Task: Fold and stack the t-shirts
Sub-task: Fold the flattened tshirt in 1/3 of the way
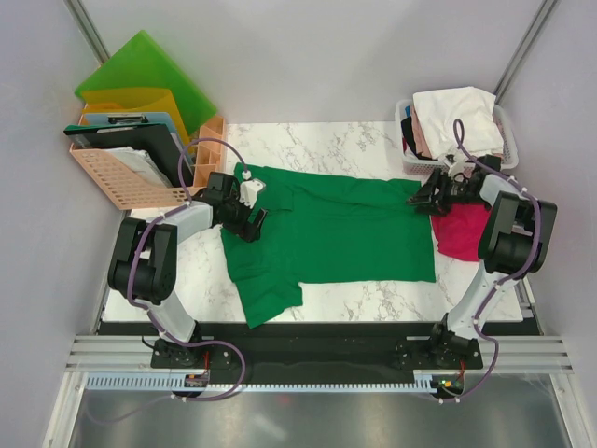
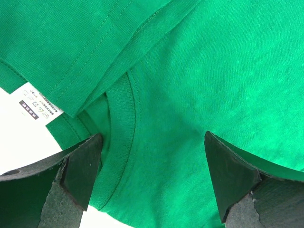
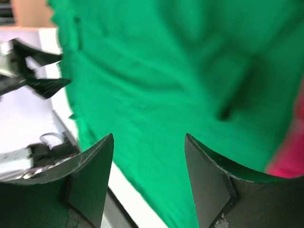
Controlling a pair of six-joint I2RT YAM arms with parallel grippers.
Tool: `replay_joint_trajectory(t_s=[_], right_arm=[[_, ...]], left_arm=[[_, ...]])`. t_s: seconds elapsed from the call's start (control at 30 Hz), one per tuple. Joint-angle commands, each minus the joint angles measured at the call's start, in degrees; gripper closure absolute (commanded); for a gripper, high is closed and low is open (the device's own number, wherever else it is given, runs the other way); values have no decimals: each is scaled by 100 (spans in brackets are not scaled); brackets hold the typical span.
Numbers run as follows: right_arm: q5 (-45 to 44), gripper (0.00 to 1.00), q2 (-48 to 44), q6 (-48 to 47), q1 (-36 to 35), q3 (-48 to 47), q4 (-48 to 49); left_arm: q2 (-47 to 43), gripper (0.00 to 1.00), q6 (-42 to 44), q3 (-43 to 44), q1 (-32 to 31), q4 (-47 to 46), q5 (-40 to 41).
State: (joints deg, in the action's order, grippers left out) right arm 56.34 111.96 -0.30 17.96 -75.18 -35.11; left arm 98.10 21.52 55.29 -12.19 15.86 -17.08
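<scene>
A deep green t-shirt (image 1: pixel 340 229) lies spread across the marble table, collar to the left and one sleeve hanging toward the front edge. My left gripper (image 1: pixel 252 215) hovers open over the collar end. In the left wrist view the ribbed neckband (image 2: pixel 121 128) and a white care label (image 2: pixel 35 102) lie under my open left gripper (image 2: pixel 153 142). My right gripper (image 1: pixel 424 198) stands open at the shirt's right hem. In the right wrist view only green cloth (image 3: pixel 156 85) shows between the open right gripper (image 3: pixel 148 137) tips. A magenta-red t-shirt (image 1: pixel 462 233) lies beside the hem, partly under the right arm.
A white basket (image 1: pixel 408 149) at the back right holds white and pale pink t-shirts (image 1: pixel 457 117). An orange rack (image 1: pixel 126 177) with a clipboard and coloured folders stands at the back left, close to the left arm. Bare marble (image 1: pixel 205 280) shows at the front left.
</scene>
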Motion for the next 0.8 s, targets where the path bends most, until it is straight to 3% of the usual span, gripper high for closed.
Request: replay_joint_trajectory(t_s=[0.0, 0.37, 0.77], right_arm=[[-499, 31, -147, -505, 112, -138, 101], [-1203, 32, 299, -472, 112, -471, 540], [-1380, 38, 1003, -58, 59, -1052, 927]], left_arm=[[-81, 6, 133, -106, -3, 111, -102], [25, 6, 72, -44, -3, 84, -155], [-55, 6, 89, -106, -3, 84, -76]])
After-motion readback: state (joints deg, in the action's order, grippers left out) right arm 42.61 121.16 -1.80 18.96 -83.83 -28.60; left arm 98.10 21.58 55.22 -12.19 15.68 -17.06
